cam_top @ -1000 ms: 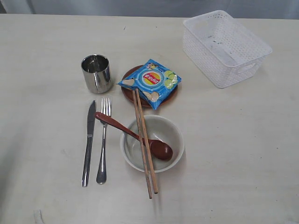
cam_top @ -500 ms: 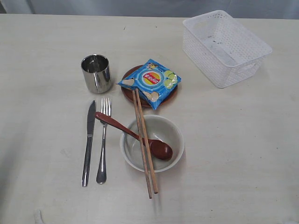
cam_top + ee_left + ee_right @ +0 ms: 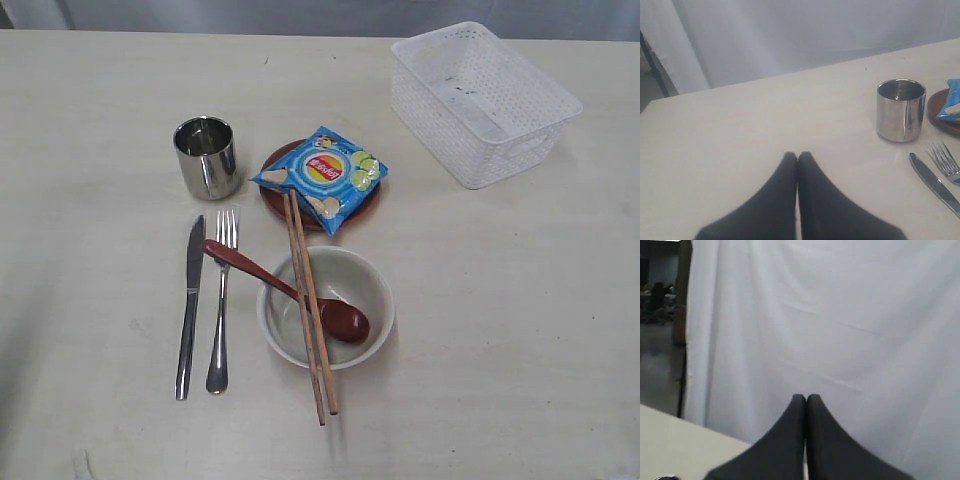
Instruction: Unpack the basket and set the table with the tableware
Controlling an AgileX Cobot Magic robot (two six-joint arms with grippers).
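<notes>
The white basket [image 3: 483, 100] stands at the back right of the table [image 3: 100, 120], nothing inside it. The steel cup [image 3: 207, 157] stands left of the reddish-brown plate [image 3: 275, 196]. Knife [image 3: 189, 306] and fork [image 3: 220, 315] lie side by side. The pale bowl [image 3: 350, 280] holds the dark red spoon [image 3: 282, 289], and the chopsticks [image 3: 310, 310] lie across its rim. Neither gripper shows in the exterior view. My left gripper [image 3: 797, 155] is shut and empty above the table, apart from the cup [image 3: 900, 110] and knife [image 3: 935, 183]. My right gripper [image 3: 806, 397] is shut, facing a white curtain.
A blue chip bag [image 3: 322, 177] lies on top of the plate. A pale curtain [image 3: 790, 35] hangs beyond the table's far edge. In the right wrist view only a corner of the table [image 3: 675, 445] shows.
</notes>
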